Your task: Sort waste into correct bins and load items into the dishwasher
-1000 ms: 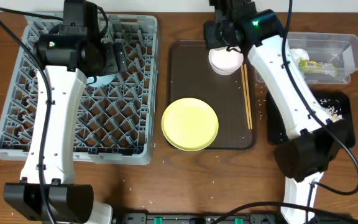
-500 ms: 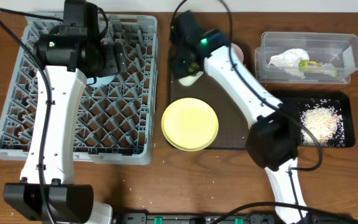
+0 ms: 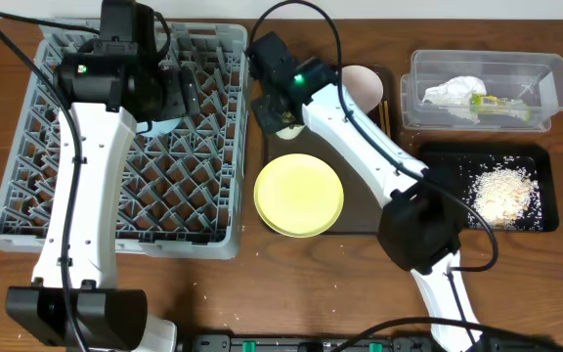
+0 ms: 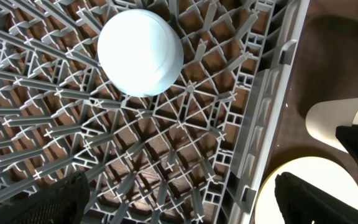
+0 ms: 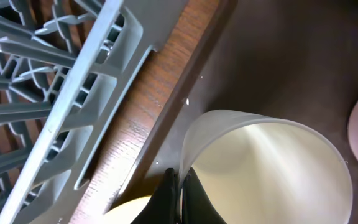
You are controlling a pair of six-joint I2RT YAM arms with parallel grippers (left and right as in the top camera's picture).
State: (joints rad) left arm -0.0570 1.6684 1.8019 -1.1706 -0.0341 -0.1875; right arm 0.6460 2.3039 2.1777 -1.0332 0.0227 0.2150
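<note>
Cup (image 3: 287,119) gripped at the rack's edge, left arm idle over the pegs.
Only the right wrist view shows the right gripper (image 5: 180,186) clenched on the rim, one finger inside the wall and one outside. Tilted, the cup hangs over the left edge of the brown tray (image 3: 358,213), with a narrow strip of table between it and the wall of the dish rack (image 3: 27,176). The left gripper (image 4: 188,199) hangs spread wide and empty above the light blue bowl (image 4: 140,51), which overhead is mostly hidden by the arm. Peg rows left of and nearer than the bowl stand open. The yellow plate (image 3: 299,194) overhangs the tray's near-left edge. The pink bowl (image 3: 365,83) sits at the far side. Tissue (image 3: 451,92) and wrapper (image 3: 494,101) lie in the clear tub (image 3: 555,68).
</note>
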